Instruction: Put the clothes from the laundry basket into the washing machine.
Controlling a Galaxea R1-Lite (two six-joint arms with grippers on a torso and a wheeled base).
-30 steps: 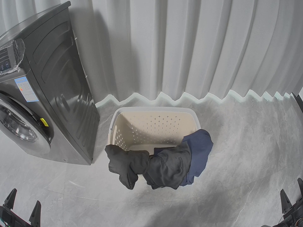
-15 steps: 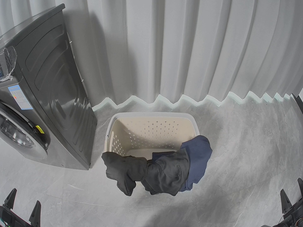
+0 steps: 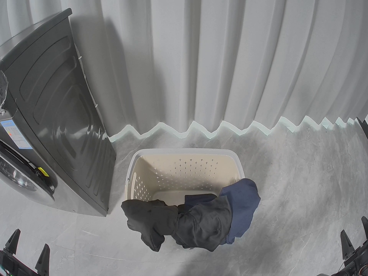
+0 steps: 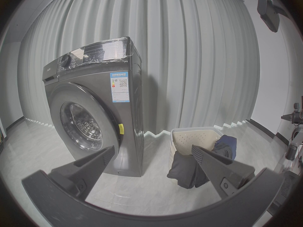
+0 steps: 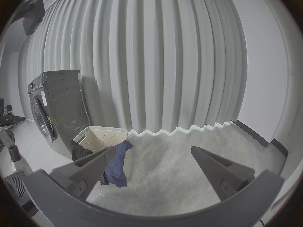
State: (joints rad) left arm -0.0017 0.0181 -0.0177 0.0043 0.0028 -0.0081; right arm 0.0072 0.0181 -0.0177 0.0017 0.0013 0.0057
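Cream basket (image 3: 191, 169) (star-pattern holes); grey garment (image 3: 203, 223), blue garment (image 3: 243, 200).

the left gripper (image 4: 152, 148) and right gripper (image 5: 152, 148) are made of dark grey wedge fingers (image 4: 221, 169), ribbed at the tips, one screw (image 4: 224, 185) set near each base.

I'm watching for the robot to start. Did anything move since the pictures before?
The camera and both grippers moved together: the whole head view shifted, with the laundry basket lower and the washing machine further left. Nothing was grabbed or let go. The grey garment and blue garment still hang over the basket's near rim, and the left gripper and right gripper stay open.
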